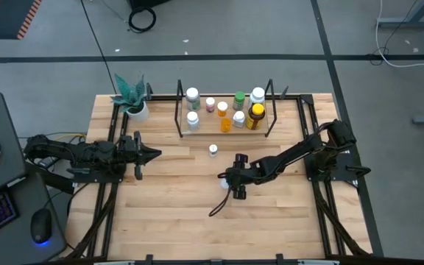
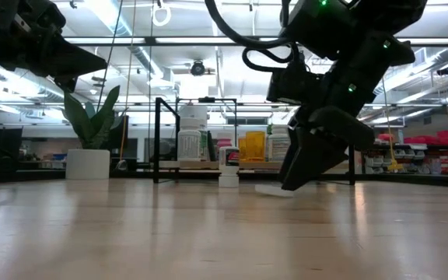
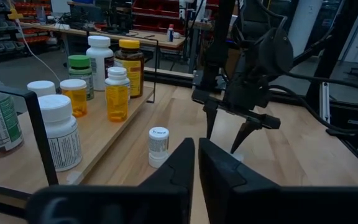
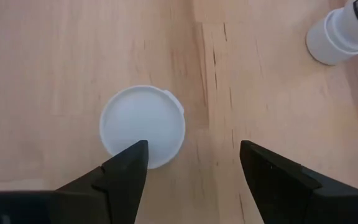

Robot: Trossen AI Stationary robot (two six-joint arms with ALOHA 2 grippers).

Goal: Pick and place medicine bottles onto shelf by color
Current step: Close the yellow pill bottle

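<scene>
From my end, right gripper [image 4: 191, 171] is nose-down over mid-tabletop [image 1: 175, 221], arm stretched in from its base at the right edge. Fingers [image 4: 124, 177] stand about half open and hold nothing. Directly under them sits a white round thing [image 4: 143, 126], flat circular face up; low view shows it as a thin low white piece on the wood just beside the finger tips, so it looks like a loose cap, can't confirm. One finger overlaps its edge in the wrist view; contact or not, can't tell.

Just past that, a small white bottle [image 1: 213, 150] stands upright alone on the tabletop, long axis vertical, cap up, between the right gripper and the shelf [image 1: 197, 132].

Left gripper [image 1: 153, 154] is held level above the left side of the tabletop, pointing toward the middle, fingers [image 3: 225, 174] pressed together, nothing in them.

Farthest back, the shelf carries the rest of the bottles, all upright: white ones, orange ones, a green one [image 1: 239, 99], a pink one [image 1: 210, 104], and the big amber bottle [image 1: 255, 115] with yellow cap.
</scene>
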